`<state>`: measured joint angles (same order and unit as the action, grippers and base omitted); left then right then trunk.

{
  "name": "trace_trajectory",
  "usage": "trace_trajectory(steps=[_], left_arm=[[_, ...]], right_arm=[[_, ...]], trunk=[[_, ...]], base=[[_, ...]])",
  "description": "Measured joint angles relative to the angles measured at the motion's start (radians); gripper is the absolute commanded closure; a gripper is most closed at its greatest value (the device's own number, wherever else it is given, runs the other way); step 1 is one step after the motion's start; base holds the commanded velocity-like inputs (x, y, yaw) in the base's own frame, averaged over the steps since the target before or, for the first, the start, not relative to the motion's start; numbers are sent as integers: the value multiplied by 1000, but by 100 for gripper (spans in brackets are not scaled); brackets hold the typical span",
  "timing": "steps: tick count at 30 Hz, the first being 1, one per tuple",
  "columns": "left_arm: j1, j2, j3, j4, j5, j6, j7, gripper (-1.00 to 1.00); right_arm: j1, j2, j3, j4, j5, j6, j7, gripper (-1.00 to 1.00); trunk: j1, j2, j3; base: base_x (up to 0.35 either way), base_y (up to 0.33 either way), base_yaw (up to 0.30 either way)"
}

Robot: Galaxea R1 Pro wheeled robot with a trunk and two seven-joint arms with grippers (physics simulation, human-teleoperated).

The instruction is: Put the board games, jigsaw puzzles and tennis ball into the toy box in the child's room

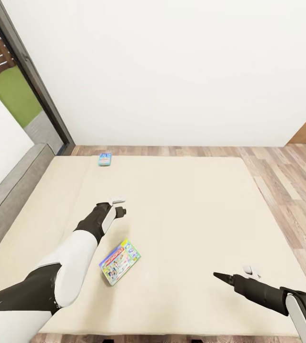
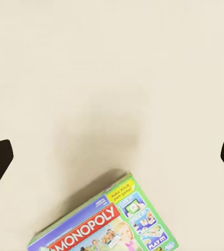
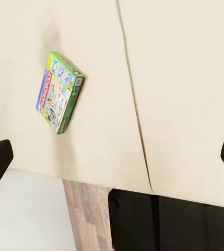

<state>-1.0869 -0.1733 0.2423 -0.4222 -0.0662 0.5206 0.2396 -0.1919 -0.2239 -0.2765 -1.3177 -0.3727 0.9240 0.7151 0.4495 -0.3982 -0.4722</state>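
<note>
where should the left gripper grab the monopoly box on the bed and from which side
Probably across its two long edges, coming straight down. The Monopoly box lies flat and skewed on the bed, so only its thin sides offer purchase. The left gripper, jaws wide, hovers just beyond it and would need to turn to match the skew.

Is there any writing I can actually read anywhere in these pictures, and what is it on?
"MONOPOLY": on the lid of the game box lying on the bed.
Small panels on that lid: "CLICK IT!", "STICK IT!", "PLAY IT!".
Blue box near the far edge of the bed: print too small to read.
</note>
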Motion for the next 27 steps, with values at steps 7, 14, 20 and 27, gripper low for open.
trace_trajectory(steps=[7,14,20,27], left_arm=[[0,0,0,-1,-1,-3,0,-100],[0,0,-1,-1,-1,-5,0,-100],[0,0,-2,1,-2,-6,0,-100],[0,0,-3,3,-2,-7,0,-100]], right_arm=[[1,-1,-2,-54,-14,6,43,-100],[26,-28,-20,-174,-15,8,295,-100],[63,-51,-80,-221,-6,3,520,-100],[74,-55,-142,-227,4,1,599,-100]], trunk=[[0,0,-12],[0,0,-23],[0,0,-33],[0,0,-45]], base=[[0,0,0],[0,0,0],[0,0,0],[0,0,0]])
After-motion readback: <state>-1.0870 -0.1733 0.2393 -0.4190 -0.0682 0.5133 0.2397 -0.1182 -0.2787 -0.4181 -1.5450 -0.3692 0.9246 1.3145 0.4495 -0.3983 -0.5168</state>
